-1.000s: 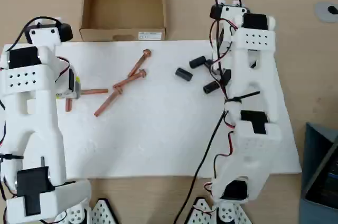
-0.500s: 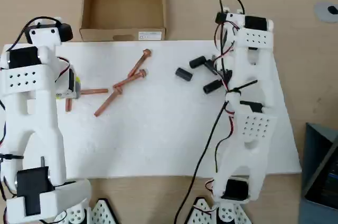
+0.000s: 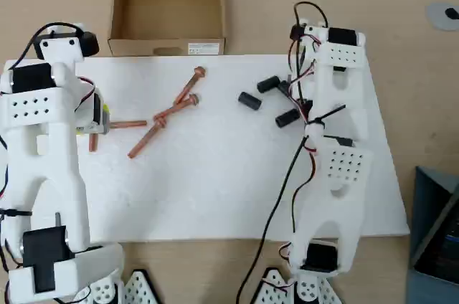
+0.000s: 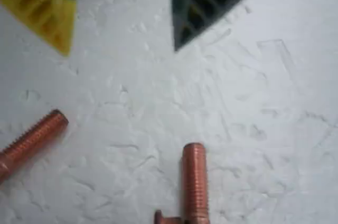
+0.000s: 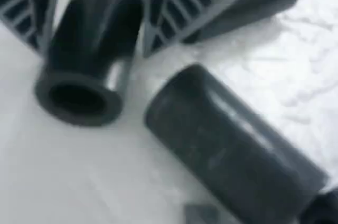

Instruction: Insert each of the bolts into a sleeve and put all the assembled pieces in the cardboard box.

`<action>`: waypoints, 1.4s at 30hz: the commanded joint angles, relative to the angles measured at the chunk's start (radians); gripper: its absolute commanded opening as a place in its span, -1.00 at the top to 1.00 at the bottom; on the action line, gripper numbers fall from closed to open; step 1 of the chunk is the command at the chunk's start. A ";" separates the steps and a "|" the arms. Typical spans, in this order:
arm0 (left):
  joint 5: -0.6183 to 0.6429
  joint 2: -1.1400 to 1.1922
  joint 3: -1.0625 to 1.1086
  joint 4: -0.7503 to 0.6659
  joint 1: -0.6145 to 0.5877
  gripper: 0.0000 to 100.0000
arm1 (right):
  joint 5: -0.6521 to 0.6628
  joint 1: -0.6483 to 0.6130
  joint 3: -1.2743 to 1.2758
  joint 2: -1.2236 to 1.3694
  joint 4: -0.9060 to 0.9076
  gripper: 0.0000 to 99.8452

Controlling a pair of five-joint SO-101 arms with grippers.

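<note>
Several copper bolts [image 3: 176,108] lie scattered on the left half of the white foam sheet [image 3: 215,182]. My left gripper [image 3: 97,121] hangs over its left edge, open with nothing between its fingers [image 4: 120,48]; two bolt ends [image 4: 193,182] [image 4: 29,142] lie just beyond its tips. Loose black sleeves [image 3: 249,101] [image 3: 287,117] rest on the right half. My right gripper [image 3: 292,92] is among them. In the right wrist view it [image 5: 95,49] is open over a flanged black sleeve [image 5: 87,60], with another sleeve [image 5: 232,150] lying beside it. The cardboard box [image 3: 166,47] stands open behind the sheet.
The bare foam in the middle and front of the sheet is free room. A dark bin [image 3: 434,225] stands off the table's right side. Cables [image 3: 287,189] run along the right arm.
The right arm's elbow has moved forward, away from its base, while its gripper stayed among the sleeves. The left arm and the bolts have not moved.
</note>
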 commanded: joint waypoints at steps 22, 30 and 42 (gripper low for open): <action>0.000 -0.010 -0.041 0.002 0.012 0.72 | 0.032 0.013 -0.315 0.005 0.121 0.98; 0.002 -0.012 -0.041 0.003 0.011 0.72 | 0.077 -0.019 -0.131 -0.326 0.120 0.98; 0.002 -0.010 -0.051 0.035 0.014 0.72 | 0.078 -0.019 0.351 -0.811 0.120 0.98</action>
